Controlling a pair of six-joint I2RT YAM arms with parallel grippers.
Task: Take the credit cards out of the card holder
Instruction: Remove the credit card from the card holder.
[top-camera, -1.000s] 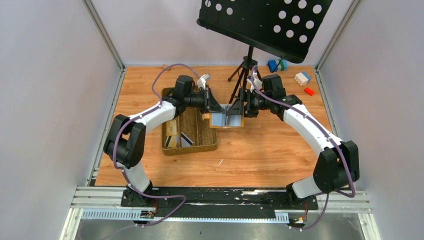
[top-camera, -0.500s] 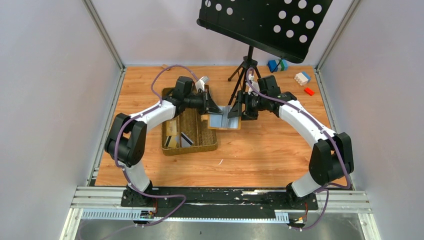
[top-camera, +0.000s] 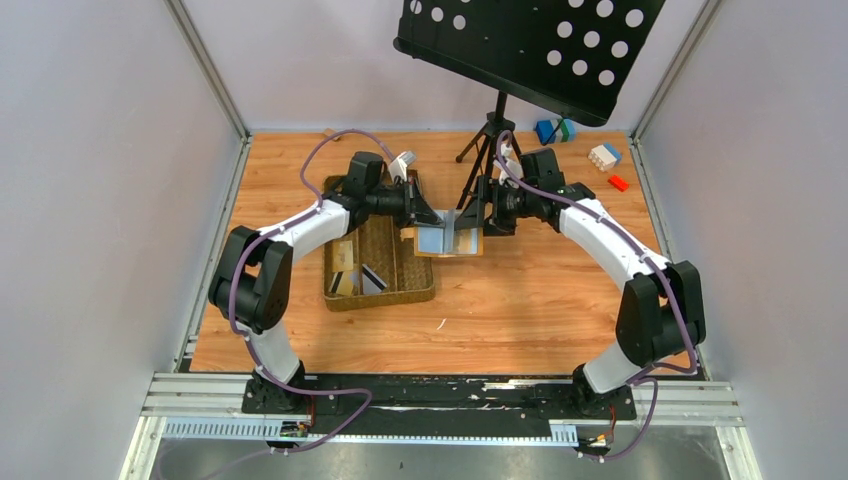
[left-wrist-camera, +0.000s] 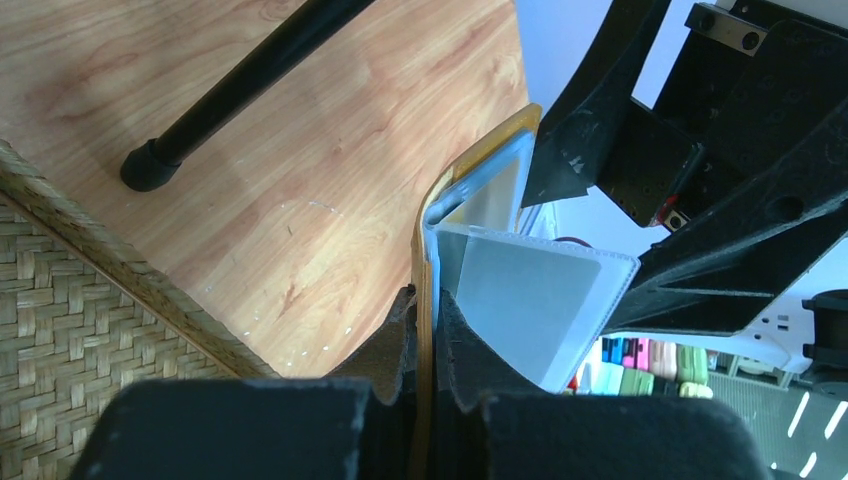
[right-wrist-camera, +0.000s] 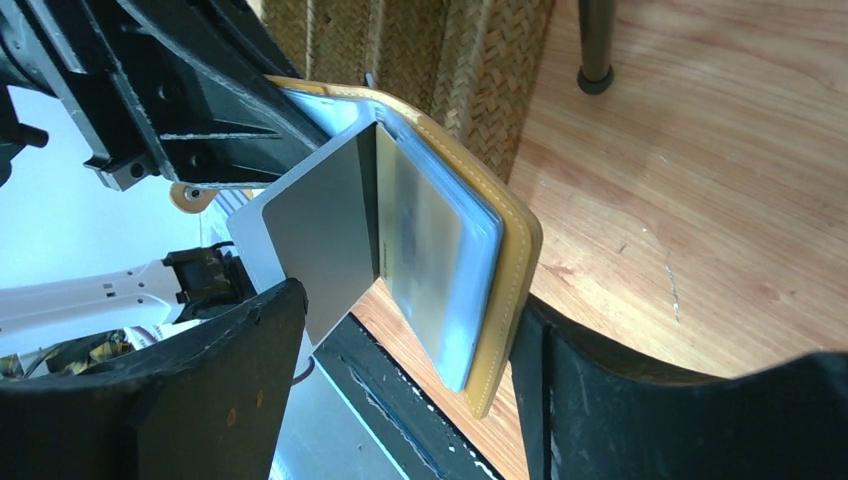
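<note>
The mustard-yellow card holder hangs open above the table between both grippers, its grey-blue inside facing up. My left gripper is shut on one yellow cover; its jaws pinch the edge tightly. My right gripper stands open astride the other half. One finger rests against the yellow cover; the other stands well apart. A tan-gold credit card shows inside a clear pocket beside a grey flap. More credit cards, tan and dark striped, lie in the woven tray.
The brown woven tray sits left of centre under the left arm. A black music stand on a tripod stands right behind the grippers, one foot close by. Toy blocks lie at the back right.
Both grippers and the card holder have drifted slightly left and down. The right arm's elbow has swung inward. The left grip is unchanged.
</note>
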